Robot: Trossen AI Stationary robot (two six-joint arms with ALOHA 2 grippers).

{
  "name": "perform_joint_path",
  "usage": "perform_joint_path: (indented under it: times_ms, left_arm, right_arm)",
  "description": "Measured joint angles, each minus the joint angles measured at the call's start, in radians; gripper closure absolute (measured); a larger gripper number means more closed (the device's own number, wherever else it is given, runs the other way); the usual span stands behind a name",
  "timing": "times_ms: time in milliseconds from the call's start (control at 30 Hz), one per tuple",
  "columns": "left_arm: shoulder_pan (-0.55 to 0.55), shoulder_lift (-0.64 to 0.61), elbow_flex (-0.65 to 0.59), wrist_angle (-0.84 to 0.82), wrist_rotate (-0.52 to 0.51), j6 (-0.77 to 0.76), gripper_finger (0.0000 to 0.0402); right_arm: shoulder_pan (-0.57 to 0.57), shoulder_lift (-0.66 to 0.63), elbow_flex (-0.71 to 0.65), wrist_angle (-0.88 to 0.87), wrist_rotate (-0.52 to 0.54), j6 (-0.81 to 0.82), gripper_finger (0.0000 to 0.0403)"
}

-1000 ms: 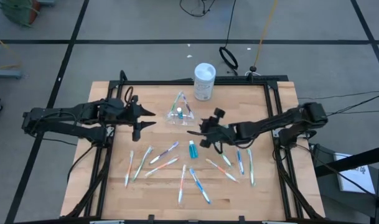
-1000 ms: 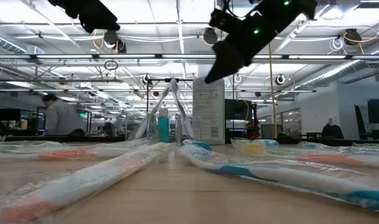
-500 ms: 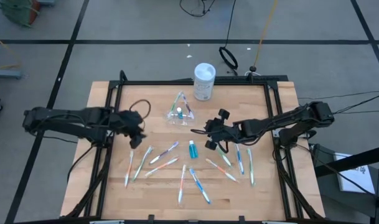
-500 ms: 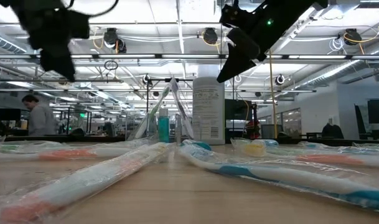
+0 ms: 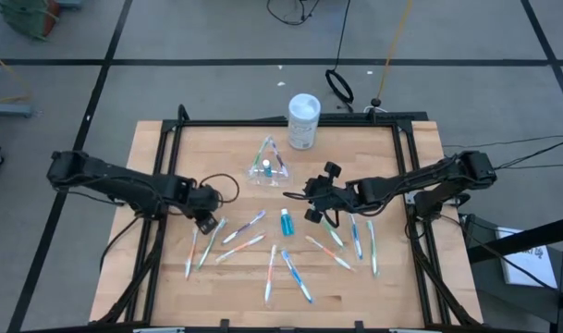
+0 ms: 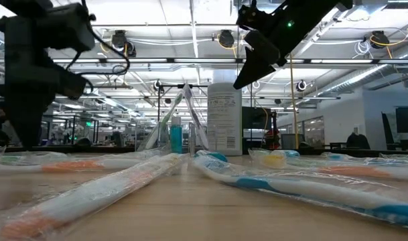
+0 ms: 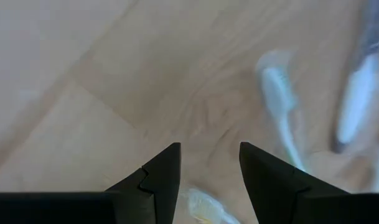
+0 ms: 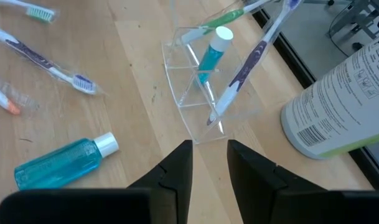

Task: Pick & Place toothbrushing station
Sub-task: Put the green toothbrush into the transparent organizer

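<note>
Left fingers [image 7: 208, 163] parted, empty, low over bare bench [image 5: 161, 157], just beside the left-hand toothbrushes [image 5: 211, 242]. Right fingers [image 8: 209, 157] narrowly parted, gripping nothing, raised between clear cup [image 8: 205, 93] and a lying blue bottle [image 8: 63, 162]. Cup holds one bottle and two brushes. White container [image 5: 303, 120] stands at the bench's far edge.

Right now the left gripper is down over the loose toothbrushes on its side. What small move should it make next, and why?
Probably move the left gripper right, over a toothbrush, before closing. Its fingers are open just above the wood table, with a wrapped toothbrush lying to the right of the tips, not yet gripped. The right gripper hovers near the clear cup, holding nothing.
</note>
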Motion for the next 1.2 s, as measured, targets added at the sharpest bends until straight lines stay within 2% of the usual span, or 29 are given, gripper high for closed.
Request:
perform_joint_path:
  times_ms: [167,367,600,700,833,1000,1200]
  left_arm:
    - [-0.001,0.092,0.0,0.121,0.053,0.015,0.0231]
    - [0.001,0.131,0.002,0.287,0.153,0.084,0.0231]
    - [0.023,0.133,0.002,0.304,0.129,0.093,0.0231]
    - [0.023,0.133,0.002,0.336,0.118,0.162,0.0231]
    - [0.023,0.132,0.002,0.4,0.118,0.223,0.0231]
    - [0.023,0.132,0.001,0.467,0.123,0.17,0.0231]
    - [0.024,0.132,0.002,0.578,0.072,0.272,0.0231]
  right_arm:
    - [0.0,0.0,0.0,0.0,0.0,0.0,0.0312]
    - [0.0,0.0,0.0,0.0,0.0,0.0,0.0312]
    - [0.0,0.0,0.0,0.0,0.0,0.0,0.0312]
    - [0.0,0.0,0.0,0.0,0.0,0.0,0.0312]
    - [0.0,0.0,0.0,0.0,0.0,0.0,0.0312]
    - [0.0,0.0,0.0,0.0,0.0,-0.003,0.0312]
    - [0.0,0.0,0.0,0.0,0.0,-0.001,0.0312]
